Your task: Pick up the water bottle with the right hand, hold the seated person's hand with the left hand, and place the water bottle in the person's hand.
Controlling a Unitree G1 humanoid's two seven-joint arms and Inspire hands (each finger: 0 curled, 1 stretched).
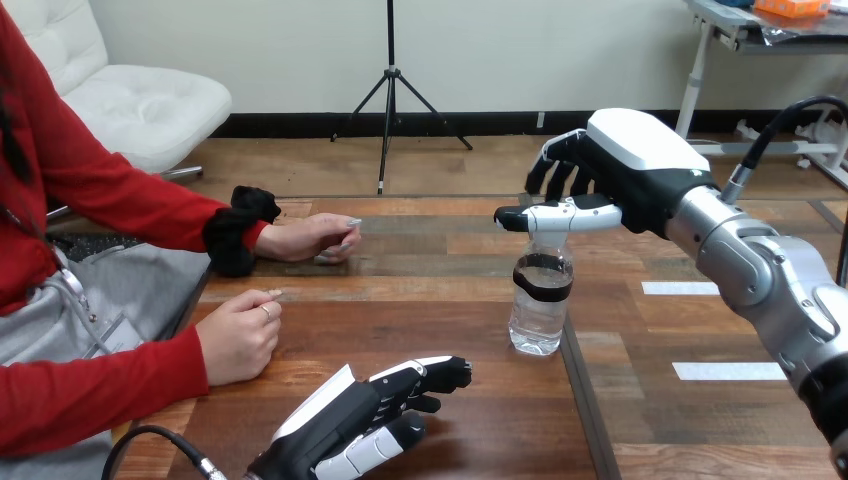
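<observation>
Clear plastic water bottle (540, 300) with a black band stands upright on the wooden table (450, 300), just beyond the left hand's (360, 415) loosely spread, empty fingers (440, 375), directly under the right hand (630, 160); that hand is not gripping it.

The right arm (760, 265) reaches in from the right edge, its silver forearm slanting up and to the left. The right robot hand (640, 165) is raised well above the bench (420, 300), with its white back shell turned upward. The left robot hand (350, 425) sits low near the bottom edge, close over the bench. It is tipped onto its side with its white shell to the upper left. Its fingers (430, 378) stretch toward the right, only slightly bent, holding nothing. The two robot hands are well apart.
</observation>
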